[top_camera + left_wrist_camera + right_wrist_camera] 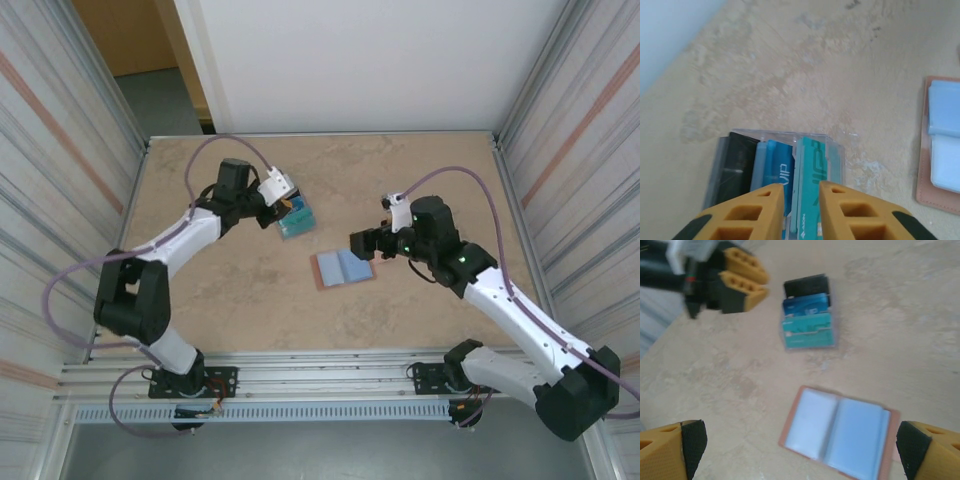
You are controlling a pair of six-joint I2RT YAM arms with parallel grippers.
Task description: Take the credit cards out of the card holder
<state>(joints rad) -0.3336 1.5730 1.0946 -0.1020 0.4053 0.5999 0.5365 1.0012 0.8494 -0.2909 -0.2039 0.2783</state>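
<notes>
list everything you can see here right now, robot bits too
table: one, mottled beige, under everything
wallet: one, pink outside and pale blue inside, lying open flat near the middle of the table
cards: three showing, black, blue and teal, overlapped in a pile with clear plastic around them, beyond the wallet and to its left, apart from it
side panels: two, grey striped, left and right of the table
left gripper: one, yellow fingers, narrow gap between them, right over the pile of cards
right gripper: one, yellow and black fingers, wide open, at the wallet's right edge
</notes>
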